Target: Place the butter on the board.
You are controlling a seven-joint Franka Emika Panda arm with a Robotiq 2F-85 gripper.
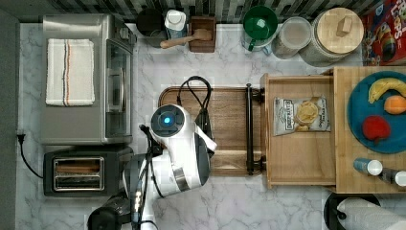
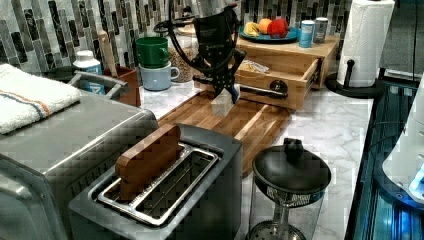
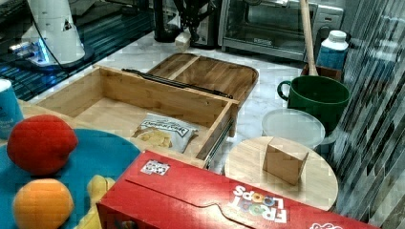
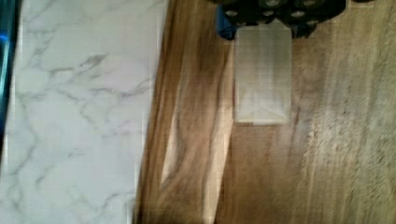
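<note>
Gripper (image 2: 226, 91) pinching the pale butter (image 2: 222, 105) block between its fingers, well above the dark board (image 2: 260, 122). In the wrist view, butter (image 4: 261, 74) over the board's wood, near the edge beside the marble counter (image 4: 79, 107). Chip bag (image 1: 301, 115) lying in the paler tray (image 1: 299, 163) beyond the handle (image 1: 249, 129).
</note>
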